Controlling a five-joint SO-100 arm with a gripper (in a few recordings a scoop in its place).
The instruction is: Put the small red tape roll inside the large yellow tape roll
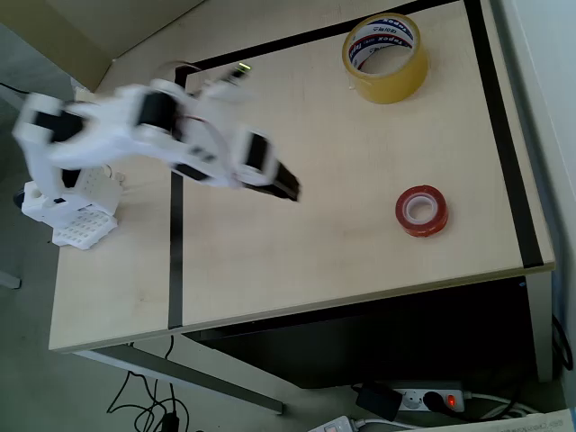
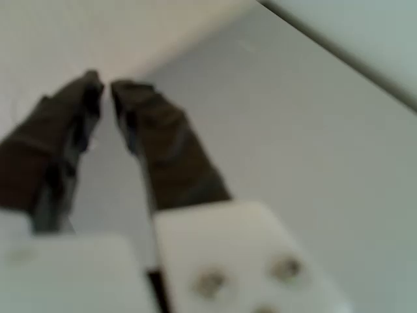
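The small red tape roll (image 1: 422, 211) lies flat on the table (image 1: 297, 270), well to the right of the fingers in the overhead view and apart from them. The large yellow tape roll (image 1: 385, 58) stands farther off, toward the table's upper right. In the wrist view the gripper (image 2: 104, 91) has its dark fingers (image 2: 166, 147) nearly together, a narrow gap at the tips, holding nothing.
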